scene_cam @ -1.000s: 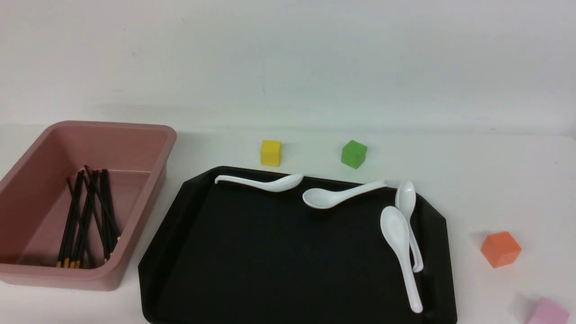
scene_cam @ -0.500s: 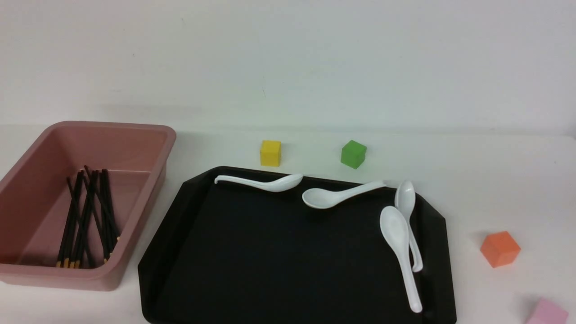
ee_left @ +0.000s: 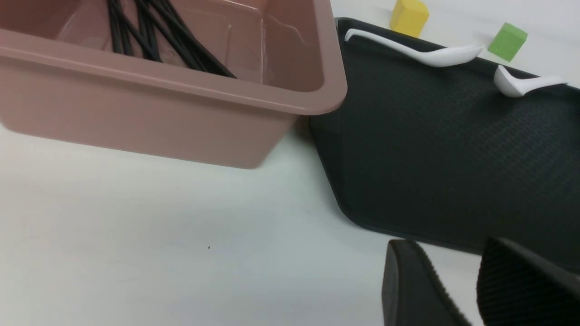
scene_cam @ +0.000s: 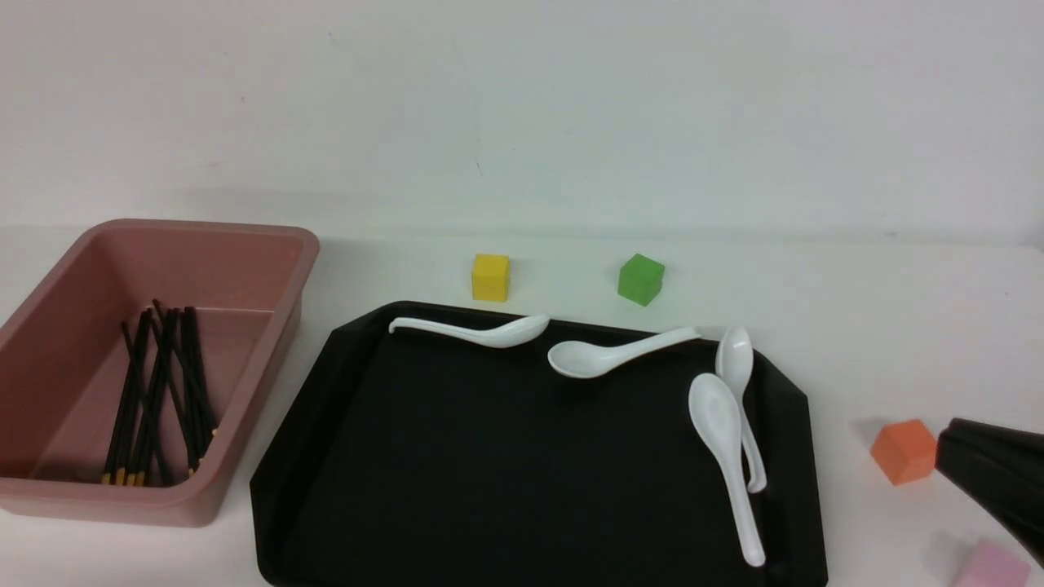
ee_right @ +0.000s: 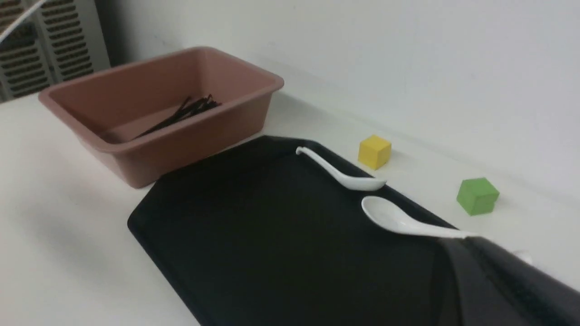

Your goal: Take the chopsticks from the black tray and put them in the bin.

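Observation:
The chopsticks (scene_cam: 155,391) lie bundled inside the pink bin (scene_cam: 269,244) at the left, yellow tips toward me; they also show in the bin in the left wrist view (ee_left: 172,31) and the right wrist view (ee_right: 181,113). No chopsticks show on the black tray (scene_cam: 489,456), which sits in the middle. My right gripper (scene_cam: 946,456) reaches in from the right edge, just right of the tray, shut with nothing in it. My left gripper (ee_left: 451,244) shows only in its wrist view, open and empty over the table near the tray's near left corner.
Several white spoons (scene_cam: 726,440) lie along the tray's far and right sides. A yellow cube (scene_cam: 490,277) and a green cube (scene_cam: 640,279) stand behind the tray. An orange cube (scene_cam: 901,451) sits beside my right gripper, with a pink cube (scene_cam: 991,565) nearer.
My right gripper has come into the front view at the right edge, beside the orange cube. The bin, chopsticks, tray and spoons have not moved.

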Motion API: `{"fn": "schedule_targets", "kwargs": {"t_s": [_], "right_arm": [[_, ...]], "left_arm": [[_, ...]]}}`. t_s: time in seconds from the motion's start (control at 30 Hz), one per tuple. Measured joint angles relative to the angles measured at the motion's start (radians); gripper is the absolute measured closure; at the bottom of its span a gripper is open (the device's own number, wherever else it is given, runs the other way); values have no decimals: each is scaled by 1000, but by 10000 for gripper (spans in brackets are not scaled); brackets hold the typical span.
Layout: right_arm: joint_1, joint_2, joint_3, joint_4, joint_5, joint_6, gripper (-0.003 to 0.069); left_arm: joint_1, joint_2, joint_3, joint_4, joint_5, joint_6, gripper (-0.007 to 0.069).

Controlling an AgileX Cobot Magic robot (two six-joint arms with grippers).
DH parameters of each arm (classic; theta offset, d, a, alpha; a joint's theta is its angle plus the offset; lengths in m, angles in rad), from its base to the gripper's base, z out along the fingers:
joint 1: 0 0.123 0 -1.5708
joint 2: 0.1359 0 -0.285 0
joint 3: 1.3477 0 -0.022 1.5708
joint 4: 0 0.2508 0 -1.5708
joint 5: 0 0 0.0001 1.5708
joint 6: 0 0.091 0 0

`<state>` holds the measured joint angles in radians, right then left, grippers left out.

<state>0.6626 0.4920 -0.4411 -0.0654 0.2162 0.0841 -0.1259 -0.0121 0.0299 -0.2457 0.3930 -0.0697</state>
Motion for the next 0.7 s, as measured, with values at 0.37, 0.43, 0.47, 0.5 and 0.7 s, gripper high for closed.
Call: {"fn": "schedule_targets", "kwargs": {"t_s": [0.37,0.43,0.47,0.5,0.7], "right_arm": [[0,0,0,0,25,3,640],[0,0,0,-2,26,3,637],[0,0,0,-2,26,4,636],[0,0,0,-2,26,4,636],[0,0,0,-2,26,4,635]], "left_arm": [[0,0,0,0,0,0,386],[0,0,0,0,0,0,386],[0,0,0,0,0,0,386],[0,0,0,0,0,0,386],[0,0,0,0,0,0,386]]}}
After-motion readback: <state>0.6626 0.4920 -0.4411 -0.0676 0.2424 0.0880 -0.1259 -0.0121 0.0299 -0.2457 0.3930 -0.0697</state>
